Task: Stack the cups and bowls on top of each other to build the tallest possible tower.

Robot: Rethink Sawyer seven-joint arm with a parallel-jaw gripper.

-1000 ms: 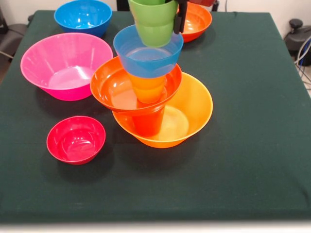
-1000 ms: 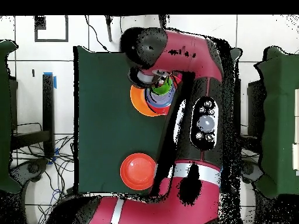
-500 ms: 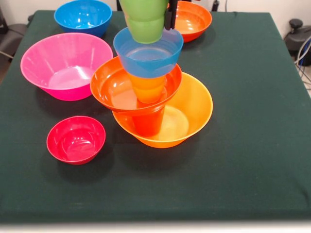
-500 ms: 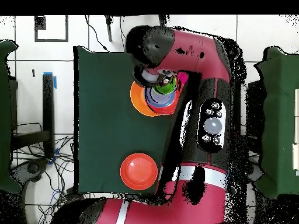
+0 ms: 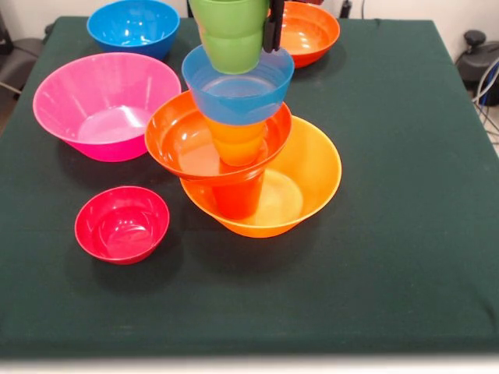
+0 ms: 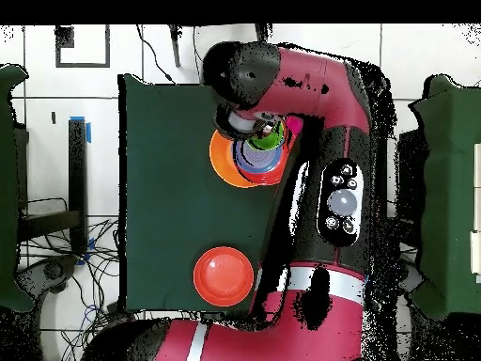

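Note:
The tower stands mid-table: a wide orange bowl [image 5: 312,175] holds a red-orange cup [image 5: 234,199], which carries a red-orange bowl [image 5: 175,136], an orange cup [image 5: 236,140] and a blue bowl [image 5: 238,89]. The light green cup [image 5: 232,39] hangs at the top, its base at the blue bowl's rim. My gripper [image 5: 271,29] is shut on the cup's right wall, with one black finger outside it. From overhead, the green cup [image 6: 267,142] sits over the tower [image 6: 222,160], with the gripper [image 6: 256,125] partly under the arm.
A pink bowl [image 5: 105,101] and a crimson bowl [image 5: 121,224] lie left of the tower. A blue bowl [image 5: 132,27] and a red-orange bowl [image 5: 310,33] sit at the back. In the overhead view my arm [image 6: 329,141] covers one side of the table.
The gripper kept the green cup over the blue bowl and shifted it slightly left. The tower and loose bowls have not moved.

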